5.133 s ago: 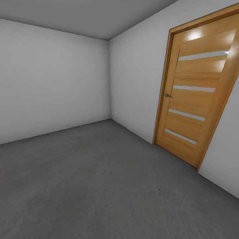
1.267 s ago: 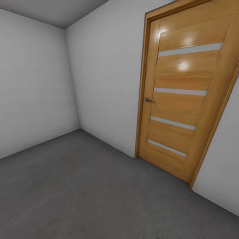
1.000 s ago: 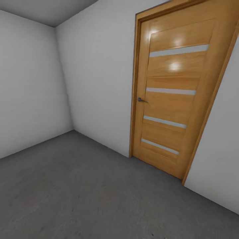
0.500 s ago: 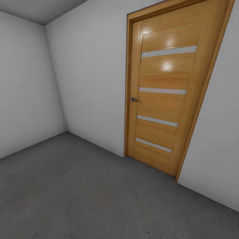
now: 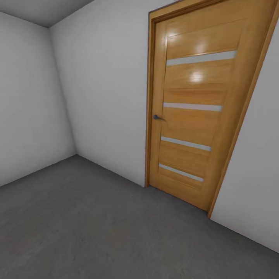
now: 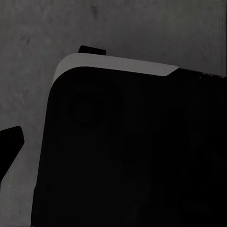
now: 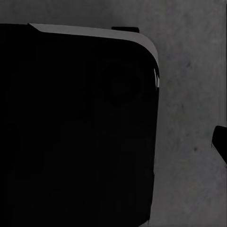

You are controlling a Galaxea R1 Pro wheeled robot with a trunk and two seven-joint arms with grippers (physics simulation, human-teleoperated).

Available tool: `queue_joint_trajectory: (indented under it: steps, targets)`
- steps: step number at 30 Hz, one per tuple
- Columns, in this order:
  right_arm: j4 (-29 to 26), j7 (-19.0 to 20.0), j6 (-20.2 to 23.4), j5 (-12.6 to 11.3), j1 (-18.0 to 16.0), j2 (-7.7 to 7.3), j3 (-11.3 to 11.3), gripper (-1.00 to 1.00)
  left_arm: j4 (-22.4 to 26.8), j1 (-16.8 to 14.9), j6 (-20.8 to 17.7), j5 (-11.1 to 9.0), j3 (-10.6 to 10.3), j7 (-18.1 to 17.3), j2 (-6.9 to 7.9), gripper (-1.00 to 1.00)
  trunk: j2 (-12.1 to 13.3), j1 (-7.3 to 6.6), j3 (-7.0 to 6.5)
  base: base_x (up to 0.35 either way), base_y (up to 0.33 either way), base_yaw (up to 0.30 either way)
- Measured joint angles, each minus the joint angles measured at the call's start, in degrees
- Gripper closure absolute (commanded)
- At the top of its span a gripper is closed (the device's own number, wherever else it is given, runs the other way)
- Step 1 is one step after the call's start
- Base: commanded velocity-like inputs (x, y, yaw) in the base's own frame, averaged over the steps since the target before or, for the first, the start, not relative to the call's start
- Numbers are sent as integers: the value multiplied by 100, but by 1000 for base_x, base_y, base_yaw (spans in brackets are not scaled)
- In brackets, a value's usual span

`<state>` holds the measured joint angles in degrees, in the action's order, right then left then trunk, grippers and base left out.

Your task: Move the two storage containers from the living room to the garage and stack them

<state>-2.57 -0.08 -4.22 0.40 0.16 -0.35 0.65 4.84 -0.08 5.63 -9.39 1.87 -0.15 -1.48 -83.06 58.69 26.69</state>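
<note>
A: Item one, room. Garage by the look: pale grey walls (image 5: 104,89), dark speckled concrete floor (image 5: 93,228) across the lower half of the head view.

B: Item two, exit. Wooden door (image 5: 193,112) with pale horizontal strips, right of centre, shut; small grey handle (image 5: 157,117) on its left edge. Frame meeting the floor at lower right.

A: Item three, storage containers. None on this stretch of floor; whereabouts impossible to tell from here. Judged stage: in transit, nothing carried, nothing stacked.

B: Item four, wrist views. In each, a large dark rounded body (image 6: 127,151) with a pale rim, probably the robot's own base, over concrete. Dark tip (image 6: 10,144) at the left-wrist frame's left edge; similar tip (image 7: 220,142) at the right-wrist frame's right edge.

A: Gripper state, left and right: cannot tell whether spread or pressed together; too little showing.

B: Handling note for the step in hand. Square up to the door before reaching. Keep arms tucked near the frame. Approach the handle slowly, from the left side of the leaf.
</note>
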Motion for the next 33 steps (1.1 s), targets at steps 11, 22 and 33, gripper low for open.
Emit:
queue_joint_trajectory:
  steps: [11,22,33]
  targets:
    - [0,0,-3,0,0,12,7,-100,-1,0,1,0,0,0,0,-100,0,0,0,323,0,0]
    - [-3,60,4,4,0,9,9,-100,0,0,-4,-1,0,1,0,-100,0,0,0,323,20,-115]
    - [-4,64,5,5,0,10,9,-100,0,0,-4,-1,0,2,0,-100,0,0,0,322,154,-247]
